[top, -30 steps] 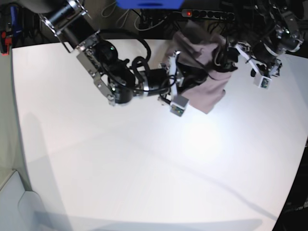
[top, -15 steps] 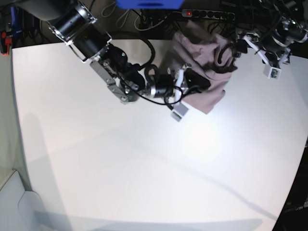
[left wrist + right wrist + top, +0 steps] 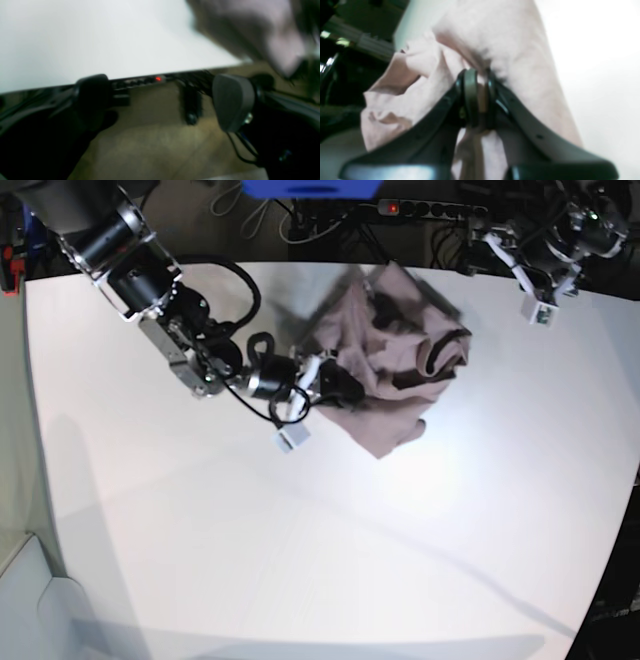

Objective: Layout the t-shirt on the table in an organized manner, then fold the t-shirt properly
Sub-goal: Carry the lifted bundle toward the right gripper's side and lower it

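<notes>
Base view: right pincer (image 3: 335,388), clamped on the crumpled shirt (image 3: 390,360) at 12 o'clock on the worktop (image 3: 300,530), could lose its thin pinch, while left pincer (image 3: 160,100) gapes empty.

Power strip (image 3: 430,210) w/ red light behind; brown floor (image 3: 155,150).

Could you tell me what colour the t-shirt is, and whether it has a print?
Plain dusty mauve-brown t-shirt, no print visible; base view.

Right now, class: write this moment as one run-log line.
right claw: shut on t-shirt | left claw: open, empty | t-shirt: bunched on table
</notes>
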Controlling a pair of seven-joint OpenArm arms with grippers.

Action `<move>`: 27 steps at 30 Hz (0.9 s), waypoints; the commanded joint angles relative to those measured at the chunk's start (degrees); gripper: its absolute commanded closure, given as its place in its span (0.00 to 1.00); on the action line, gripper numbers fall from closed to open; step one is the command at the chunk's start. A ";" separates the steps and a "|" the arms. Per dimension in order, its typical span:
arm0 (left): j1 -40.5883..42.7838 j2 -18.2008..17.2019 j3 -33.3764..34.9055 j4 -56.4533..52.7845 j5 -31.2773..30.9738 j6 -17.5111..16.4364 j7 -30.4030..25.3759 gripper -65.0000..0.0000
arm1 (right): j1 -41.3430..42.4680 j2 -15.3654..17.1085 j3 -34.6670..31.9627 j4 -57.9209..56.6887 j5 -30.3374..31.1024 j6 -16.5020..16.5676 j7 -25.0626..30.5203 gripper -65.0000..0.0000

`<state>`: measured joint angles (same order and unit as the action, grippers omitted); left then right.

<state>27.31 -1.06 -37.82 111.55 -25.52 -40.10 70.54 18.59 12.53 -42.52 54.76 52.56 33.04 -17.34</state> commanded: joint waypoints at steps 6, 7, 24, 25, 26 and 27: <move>-1.60 3.04 2.79 0.85 -0.72 0.10 -1.22 0.00 | -1.14 2.81 4.32 12.01 -0.20 -1.96 -0.81 0.93; -2.39 3.65 2.79 0.76 -0.64 0.10 -1.22 0.00 | -1.93 2.81 5.47 14.47 -0.20 -1.96 -0.81 0.93; -6.34 10.06 2.79 -3.28 -5.47 0.10 -4.74 0.00 | -9.93 6.06 13.12 30.29 -0.12 -1.87 -7.23 0.93; -6.26 10.06 2.79 -4.95 -7.41 0.10 -5.88 0.00 | -10.02 6.41 13.12 30.64 -0.12 -1.87 -7.23 0.93; -6.26 10.06 2.79 -7.15 -9.16 0.10 -6.76 0.00 | -10.11 6.76 13.03 30.91 -0.12 -1.87 -7.23 0.93; -6.26 10.06 2.79 -9.09 -10.22 0.10 -7.64 0.00 | -10.55 6.85 13.03 31.00 -0.12 -1.87 -7.23 0.93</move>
<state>20.86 9.04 -35.03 101.41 -34.79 -39.92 63.24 6.96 19.22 -29.82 84.64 51.27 30.57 -25.89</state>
